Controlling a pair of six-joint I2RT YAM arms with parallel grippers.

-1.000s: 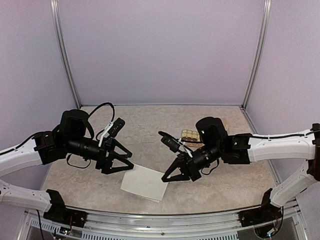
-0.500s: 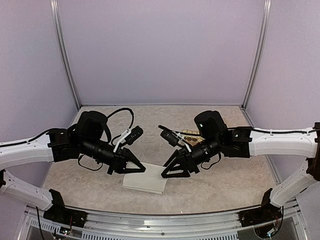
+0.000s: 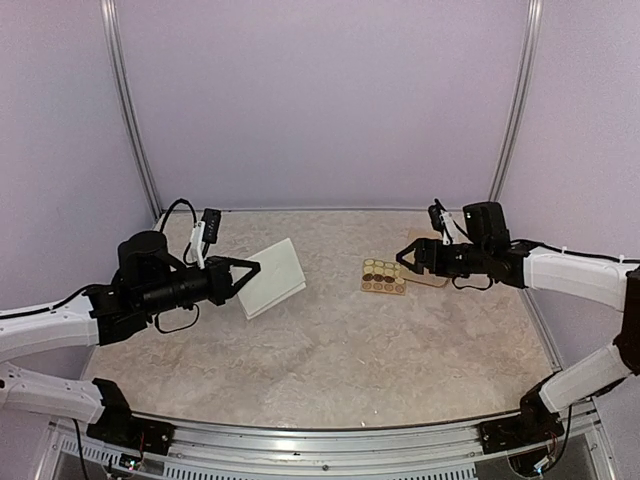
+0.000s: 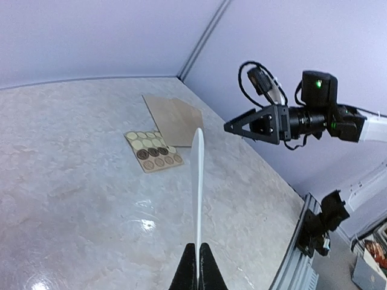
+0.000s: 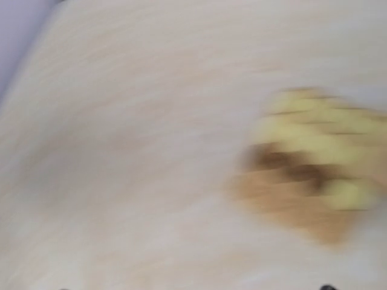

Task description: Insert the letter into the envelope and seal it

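toward the 9 o'clock side of the table [image 3: 330,350], a mottled beige stone-look slab with a faint sheen, the left gripper [image 3: 252,270] is clenched on the letter [image 3: 278,280]. the letter is a thin, flat white rectangle, plain on the face that shows. it is lifted clear of the surface and tilted, and its free end reaches toward 1 o'clock. the left wrist camera sees the sheet edge-on as a narrow pale blade, straight and unbent, with the dark fingertips [image 4: 208,275] pressed together on its near edge.

just past the table's centre toward 2 o'clock lies a small tan sticker card [image 3: 384,276] with neat rows of round stickers, some pale gold and some brown. just beside it, toward 3 o'clock, the envelope [image 4: 175,116] lies flat on the slab. it is matte tan paper with a straight crease across it.

the right gripper [image 3: 402,256], black and wedge-shaped, is raised off the table near the envelope, its tip pointing toward 9 o'clock. its claw is spread wide, and nothing shows in it. the right wrist view is a blur of yellow and brown on pale stone.
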